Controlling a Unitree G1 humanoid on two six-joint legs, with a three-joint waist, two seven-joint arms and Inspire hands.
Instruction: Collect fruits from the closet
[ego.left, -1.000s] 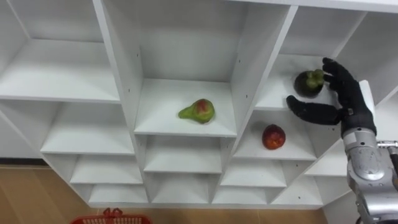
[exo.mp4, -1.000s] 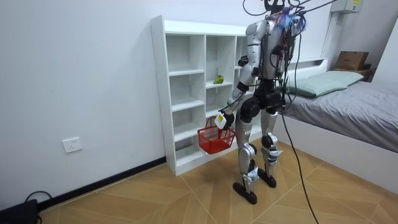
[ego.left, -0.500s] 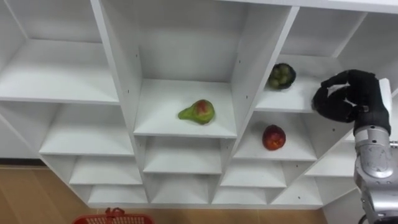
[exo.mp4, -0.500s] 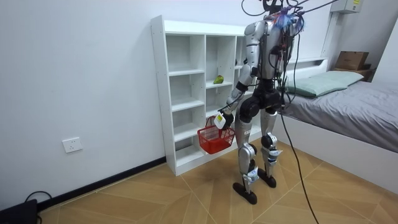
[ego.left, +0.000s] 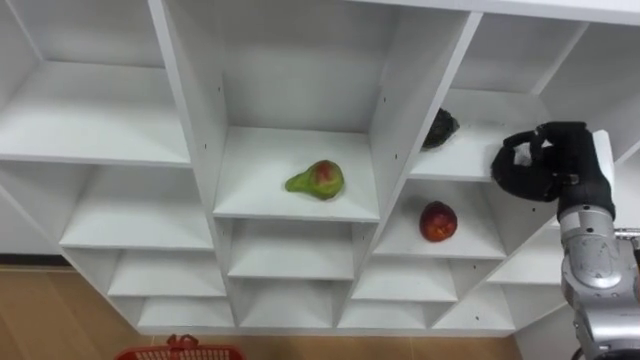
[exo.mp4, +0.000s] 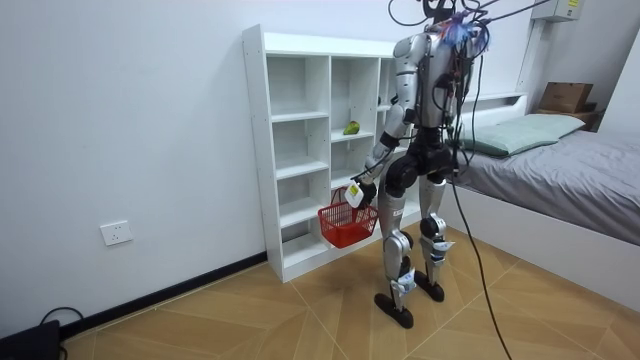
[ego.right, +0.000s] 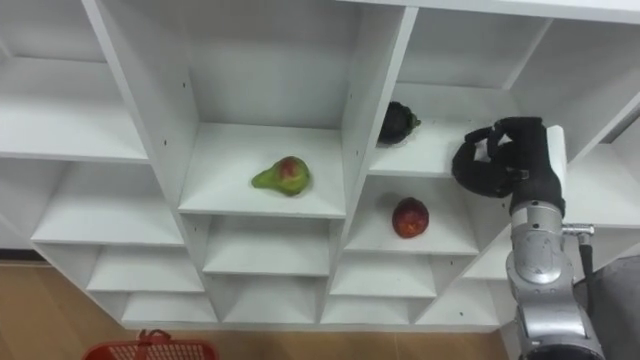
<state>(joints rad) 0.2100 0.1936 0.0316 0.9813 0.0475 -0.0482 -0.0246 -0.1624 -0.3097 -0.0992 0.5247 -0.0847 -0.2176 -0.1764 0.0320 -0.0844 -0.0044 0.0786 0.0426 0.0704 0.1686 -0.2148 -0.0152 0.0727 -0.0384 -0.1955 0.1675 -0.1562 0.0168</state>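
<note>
My right hand (ego.left: 548, 162) hovers in front of the upper right shelf, its fingers curled and holding nothing. The dark round fruit (ego.left: 440, 128) lies to its left on that shelf, against the divider and partly hidden by it. A green-red pear (ego.left: 318, 179) rests on the middle shelf. A red fruit (ego.left: 438, 221) sits on the shelf below the dark one. In the room view my left hand (exo.mp4: 356, 193) hangs low at my side, shut on the handle of the red basket (exo.mp4: 346, 224).
I stand facing the white closet (exo.mp4: 300, 150), whose other compartments are bare. The basket's rim (ego.left: 180, 350) shows at the bottom edge. A bed (exo.mp4: 560, 170) stands at the room view's right. Wooden floor lies around me.
My right hand's fingers curled shut without catching the dark fruit, which rolled left along the shelf to the divider. The hand stayed almost in place.
</note>
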